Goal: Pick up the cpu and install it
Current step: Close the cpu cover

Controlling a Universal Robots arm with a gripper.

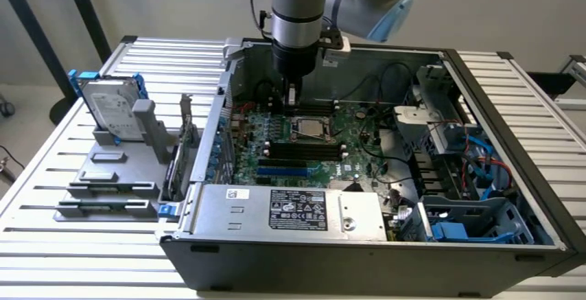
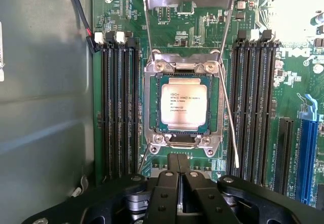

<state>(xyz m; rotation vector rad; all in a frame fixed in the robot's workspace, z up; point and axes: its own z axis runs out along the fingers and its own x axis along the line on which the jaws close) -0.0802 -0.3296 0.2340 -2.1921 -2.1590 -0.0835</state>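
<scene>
slatted white table (image 1: 46, 176) holds the open case (image 1: 366, 262); jaws clenched empty near the socketed cpu (image 2: 183, 104).

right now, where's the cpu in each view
Exterior view: the cpu lies in its socket on the green board.
Wrist view: the cpu lies in the socket between two banks of black memory slots.
Shared landmark: the black memory slots beside the socket.

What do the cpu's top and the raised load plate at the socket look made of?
The cpu: top looks like shiny silver-grey metal, brightest across the middle, with dark printed lettering. The load plate: probably bare sheet steel, grey with a soft sheen and bent edges.
</scene>
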